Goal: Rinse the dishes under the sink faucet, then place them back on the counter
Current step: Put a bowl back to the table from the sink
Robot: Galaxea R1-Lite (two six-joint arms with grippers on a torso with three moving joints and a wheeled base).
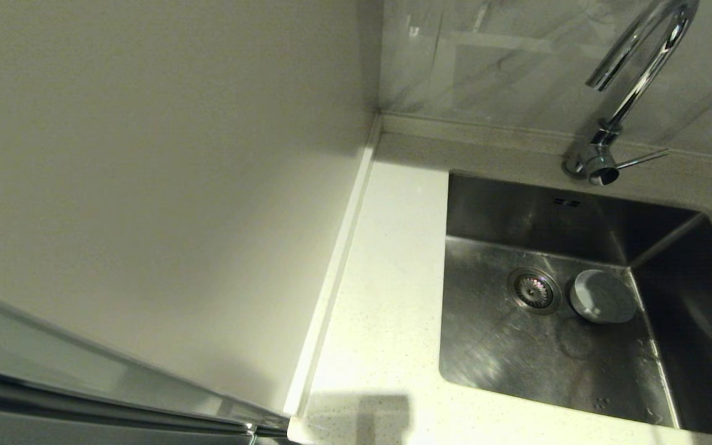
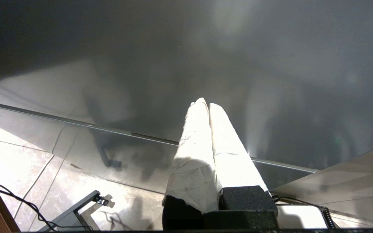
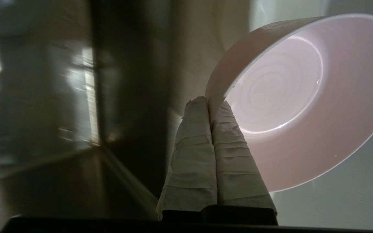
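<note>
In the right wrist view my right gripper is shut on the rim of the pale pink bowl, which hangs tilted with its inside facing the camera. Neither arm shows clearly in the head view. The whitish-mint bowl lies upside down on the floor of the steel sink, just right of the round drain strainer. The chrome gooseneck faucet rises behind the basin, its thin side lever pointing right. My left gripper is shut on nothing, parked low over a glossy dark panel.
Speckled off-white counter runs along the sink's left side, bounded on its left by a plain cream wall panel. Grey tiled wall stands behind the tap. A dark cable and metal bracket lie on the floor below my left gripper.
</note>
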